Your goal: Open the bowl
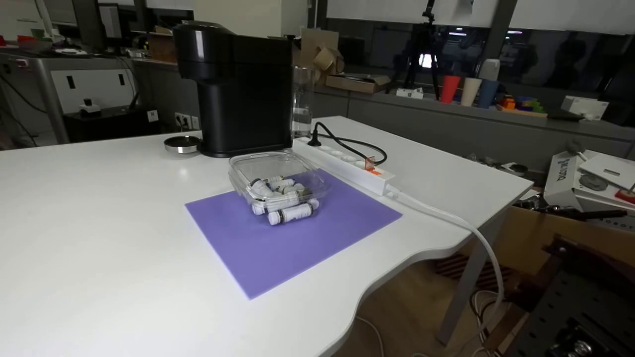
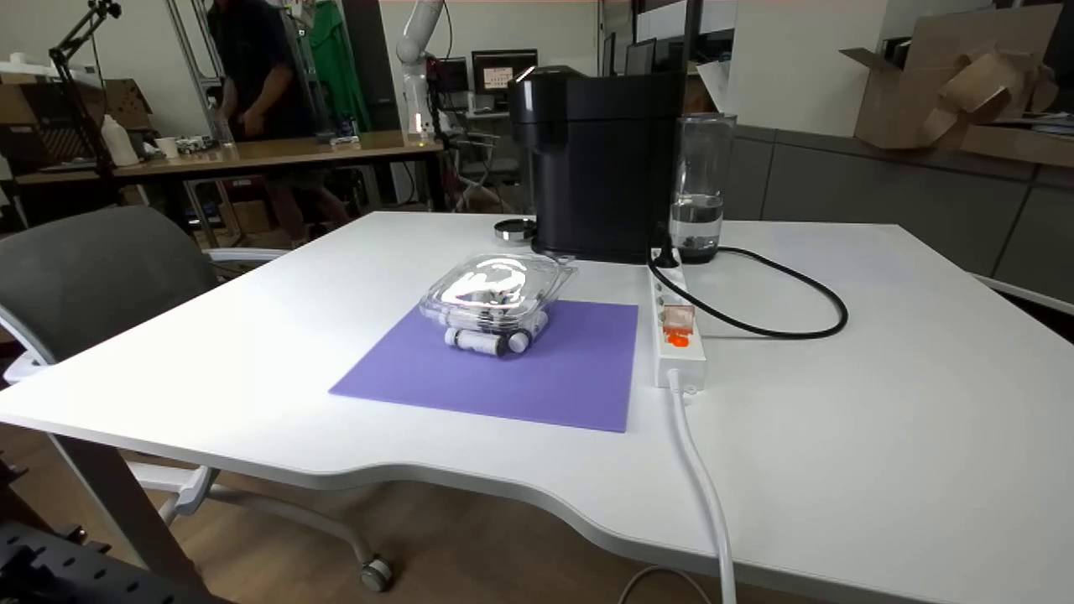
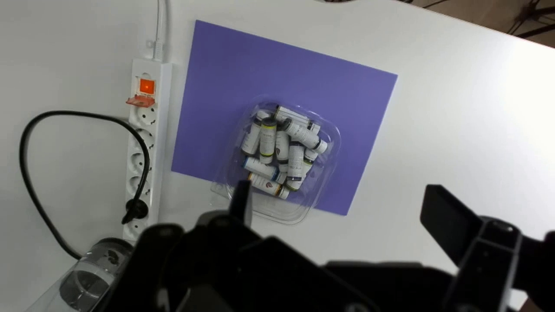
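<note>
1. The bowl is set on a purple sheet laid on the white table; in the wrist view, one end of it is seen reaching past the sheet's edge.
2. It is covered by a clear lid, on which strong glare is caught in an exterior view.
3. Inside, white cylindrical pieces are heaped at crossing angles; dark ends and yellow, blue and orange bands can be seen, but the print is too small to be read.
4. In the wrist view, the gripper is seen with its fingers spread wide, bare tabletop being visible between them.
5. Beside the sheet, a white power strip is laid; a black plug is fitted into it, and its black cable is looped over the table.
6. Beyond the bowl in both exterior views, a tall black machine is stood, with a round dish just beside its foot and a clear tank, partly filled with liquid, at its other side.
7. Farther out, a grey chair is placed by the table; a person and a white robot arm are seen at a wooden table.
8. On a ledge, red, cream and blue cups are lined up; their contents cannot be made out.
</note>
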Robot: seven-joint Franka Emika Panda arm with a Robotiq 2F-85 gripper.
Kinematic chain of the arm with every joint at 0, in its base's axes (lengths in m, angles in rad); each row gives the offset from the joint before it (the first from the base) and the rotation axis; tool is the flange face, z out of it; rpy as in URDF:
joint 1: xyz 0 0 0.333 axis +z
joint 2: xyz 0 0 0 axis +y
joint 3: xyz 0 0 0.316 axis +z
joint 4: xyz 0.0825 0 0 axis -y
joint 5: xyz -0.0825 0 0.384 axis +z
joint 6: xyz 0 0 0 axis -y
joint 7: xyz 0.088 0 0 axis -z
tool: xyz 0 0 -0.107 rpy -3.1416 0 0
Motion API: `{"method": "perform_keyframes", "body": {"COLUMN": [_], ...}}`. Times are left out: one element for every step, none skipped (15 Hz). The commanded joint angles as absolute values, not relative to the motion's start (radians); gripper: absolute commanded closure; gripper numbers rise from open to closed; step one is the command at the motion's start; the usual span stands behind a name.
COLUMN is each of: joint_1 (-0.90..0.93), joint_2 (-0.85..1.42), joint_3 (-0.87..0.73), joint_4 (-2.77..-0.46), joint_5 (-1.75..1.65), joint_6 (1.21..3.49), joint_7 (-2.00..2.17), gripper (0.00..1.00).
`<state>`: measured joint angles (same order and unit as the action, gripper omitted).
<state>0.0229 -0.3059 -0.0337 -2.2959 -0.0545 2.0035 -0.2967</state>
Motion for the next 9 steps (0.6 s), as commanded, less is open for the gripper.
{"method": "perform_keyframes", "body": {"joint_1": [0.021, 0.016, 0.013, 0.013, 0.014, 0.013, 0.010, 0.001, -0.012], "joint_2": [-0.294, -0.286, -0.284, -0.284, -0.284, -0.281, -0.258, -0.235, -0.201], "joint_3": [-0.065, -0.088, -0.100, -0.105, -0.103, -0.099, -0.106, -0.112, -0.119], "joint_4": [-2.282, -2.271, -2.265, -2.262, -2.262, -2.263, -2.244, -2.231, -2.215], "joint_5": [-0.023, 0.001, 0.010, 0.017, 0.019, 0.007, 0.007, 0.004, -0.013], "joint_6": [2.005, 2.005, 2.005, 2.004, 2.004, 2.029, 2.032, 2.053, 2.093], "joint_7": [-0.362, -0.408, -0.432, -0.440, -0.441, -0.435, -0.452, -0.445, -0.442], "gripper": [0.00, 0.00, 0.00, 0.00, 0.00, 0.00, 0.00, 0.00, 0.00]}}
